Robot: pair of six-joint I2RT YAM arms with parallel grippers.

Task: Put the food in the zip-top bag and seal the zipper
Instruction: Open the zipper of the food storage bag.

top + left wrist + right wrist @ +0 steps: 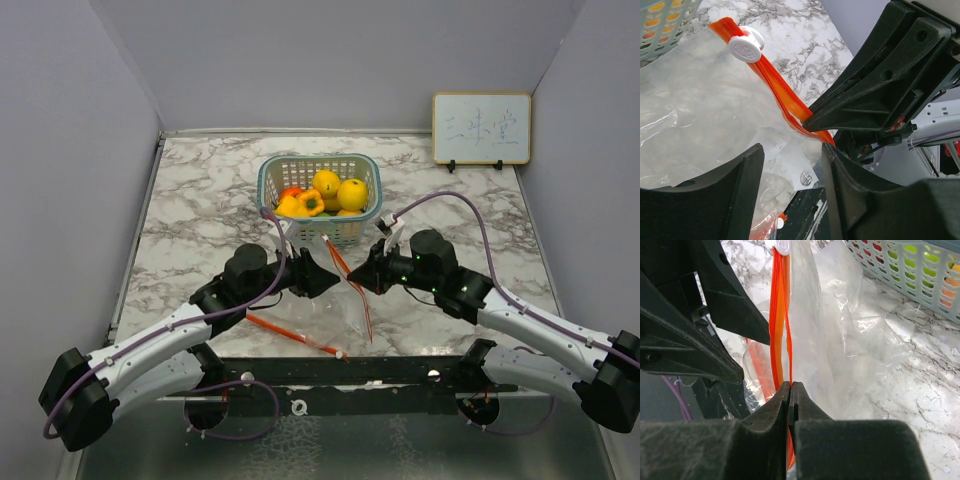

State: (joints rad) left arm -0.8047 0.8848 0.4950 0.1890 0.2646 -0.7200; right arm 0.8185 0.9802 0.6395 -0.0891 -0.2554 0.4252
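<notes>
Right gripper (790, 390): 2 fingers pressed together, pinching zipper (780, 315). Left gripper (792, 155): fingers spread, zip-top bag (700, 110) film just beyond tips. Bag likely light, limp, slippery; grip stiffer strip. Food (325, 184) in basket (310, 159), beyond both fingertips.

A robot lab cell: grey walls (330, 60) box in a marble table (200, 210), two arms (150, 355) bolted at its near edge, a whiteboard (481, 128) at its far right corner.
</notes>
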